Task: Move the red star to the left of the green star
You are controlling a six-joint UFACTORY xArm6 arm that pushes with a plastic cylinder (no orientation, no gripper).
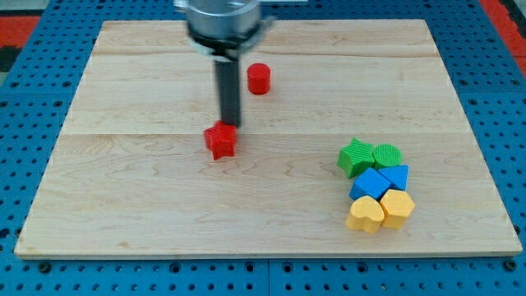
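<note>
Resting at the upper edge of the red star [220, 141], my tip [228, 124] is seen touching that block or just short of it; the dark rod carries no jaws and nothing is clamped. The red star is placed near the board's middle, well apart from the green star [355, 157] at the view's right. A red cylinder [259, 78] is seen above the tip. Beside the green star a green cylinder [387, 155], two blue blocks [380, 181] and two yellow blocks [380, 210] are clustered on the wooden board [123, 205].

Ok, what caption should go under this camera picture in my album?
My tip touches the red star's top edge, far left of the green star.
</note>
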